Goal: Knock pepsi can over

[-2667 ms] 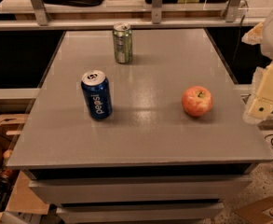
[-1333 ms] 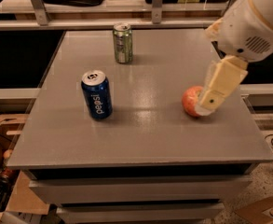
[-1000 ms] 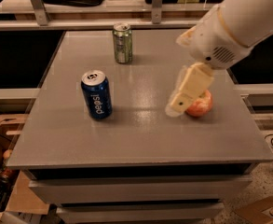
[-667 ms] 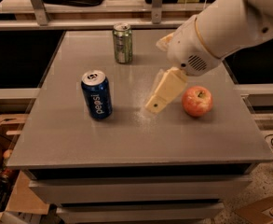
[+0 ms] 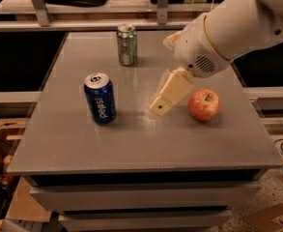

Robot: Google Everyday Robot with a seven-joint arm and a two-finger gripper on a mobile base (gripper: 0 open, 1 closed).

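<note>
The pepsi can (image 5: 100,98) stands upright on the grey table (image 5: 83,144), left of the middle. It is dark blue with white lettering and a silver top. My gripper (image 5: 160,108) reaches in from the upper right on a white arm (image 5: 228,30). Its cream-coloured tip hangs well above the table, to the right of the can with a clear gap between them.
A green-and-silver can (image 5: 127,45) stands upright at the back of the table. A red apple (image 5: 204,105) sits to the right of the gripper. Cardboard boxes (image 5: 1,129) lie on the floor at the left. A shelf rail (image 5: 83,25) runs behind the table.
The arm has swung in from the right edge of the view, past the apple, leftwards toward the pepsi can. Both cans and the apple have not moved.
</note>
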